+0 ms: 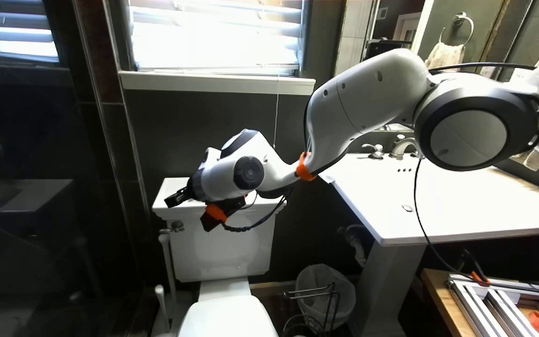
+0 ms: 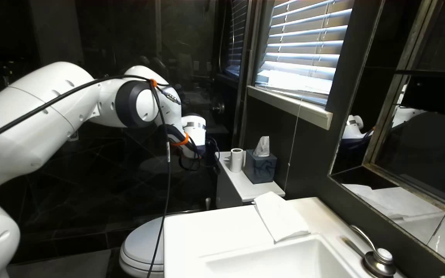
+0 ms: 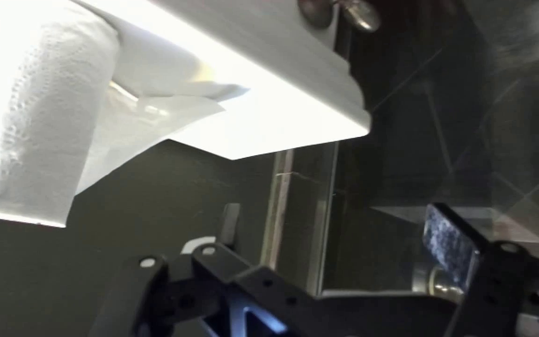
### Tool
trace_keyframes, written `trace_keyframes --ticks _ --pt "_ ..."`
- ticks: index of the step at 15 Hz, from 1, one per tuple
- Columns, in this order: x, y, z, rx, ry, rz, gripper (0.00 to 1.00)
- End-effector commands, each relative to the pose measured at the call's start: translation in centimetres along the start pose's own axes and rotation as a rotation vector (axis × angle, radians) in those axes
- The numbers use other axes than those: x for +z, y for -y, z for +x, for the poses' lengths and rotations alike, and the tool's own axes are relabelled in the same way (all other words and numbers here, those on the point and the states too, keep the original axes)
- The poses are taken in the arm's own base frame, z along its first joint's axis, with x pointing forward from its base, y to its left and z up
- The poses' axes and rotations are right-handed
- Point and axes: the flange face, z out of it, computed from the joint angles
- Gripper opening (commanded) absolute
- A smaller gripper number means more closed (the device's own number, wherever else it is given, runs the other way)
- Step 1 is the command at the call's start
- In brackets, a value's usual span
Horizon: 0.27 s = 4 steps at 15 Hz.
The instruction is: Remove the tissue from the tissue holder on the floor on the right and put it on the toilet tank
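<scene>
The tissue, a white roll (image 2: 236, 160), stands upright on the toilet tank (image 2: 245, 184) in an exterior view. In the wrist view, the roll (image 3: 49, 117) lies across the upper left, with a loose sheet trailing from it over the white tank lid (image 3: 269, 126). My gripper (image 3: 339, 234) is open and empty, its fingers wide apart, with the roll outside them. In an exterior view my gripper (image 1: 172, 200) is above the left end of the toilet tank (image 1: 222, 245); the arm hides the roll there. The tissue holder (image 1: 316, 299), a dark wire frame, stands on the floor.
A dark teal tissue box (image 2: 260, 166) stands beside the roll on the tank. A white sink counter (image 1: 438, 196) is right of the tank. A bin (image 1: 328, 281) stands behind the holder. A glass shower wall (image 1: 63, 196) is close on the left, and a window sill (image 1: 218, 83) is above.
</scene>
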Motion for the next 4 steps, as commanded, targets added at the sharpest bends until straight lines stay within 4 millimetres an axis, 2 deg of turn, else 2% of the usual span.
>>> trace_keyframes --ticks 1,4 --pt "-1.3 0.0 0.3 -0.009 0.013 0.061 1.00" --pt "-3.9 -0.7 1.8 -0.013 0.024 0.127 1.00"
